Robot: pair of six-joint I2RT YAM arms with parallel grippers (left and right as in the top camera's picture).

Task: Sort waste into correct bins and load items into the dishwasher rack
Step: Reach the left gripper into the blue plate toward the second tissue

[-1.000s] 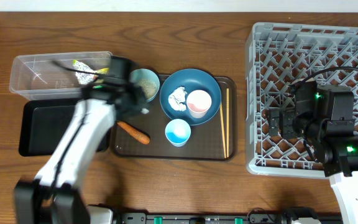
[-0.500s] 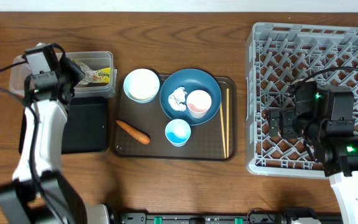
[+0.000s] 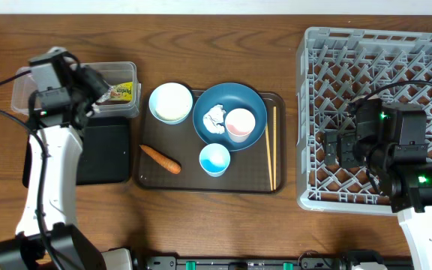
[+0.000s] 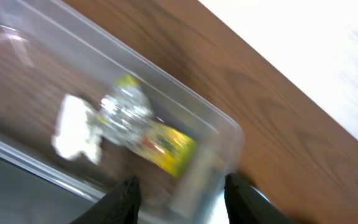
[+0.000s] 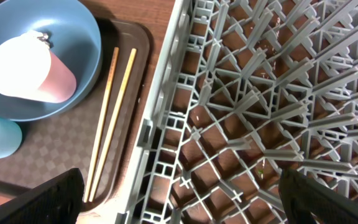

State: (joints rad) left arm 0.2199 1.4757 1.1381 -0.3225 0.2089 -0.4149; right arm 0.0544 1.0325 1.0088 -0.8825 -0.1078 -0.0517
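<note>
My left gripper [image 3: 94, 88] hangs open and empty over the clear tub [image 3: 19, 90]. In the left wrist view [image 4: 182, 200] the tub [image 4: 224, 122] holds a yellow-green wrapper [image 4: 169, 147], foil [image 4: 126, 109] and white paper [image 4: 73, 129]. The black tray [image 3: 105, 154] lies in front of the tub. The blue dish [image 3: 235, 94] holds crumpled paper [image 3: 215, 118] and the pink cup [image 3: 240, 124]. The white bowl [image 3: 171, 103], light blue cup [image 3: 215, 159], carrot [image 3: 160, 158] and chopsticks [image 3: 271, 146] are nearby. My right gripper [image 3: 336, 148] is open over the rack [image 3: 381, 45], which also shows in the right wrist view [image 5: 194, 205].
The dishes, carrot and chopsticks lie on a dark brown serving tray [image 3: 253, 181] in the middle of the wooden table. The right wrist view shows the rack's left wall [image 5: 160, 124], the chopsticks [image 5: 110, 118] and the pink cup [image 5: 33, 68] beside it.
My left arm has swung left from beside the white bowl to above the clear tub, and the wrapper now lies at the tub's right end. The right arm has not moved.
</note>
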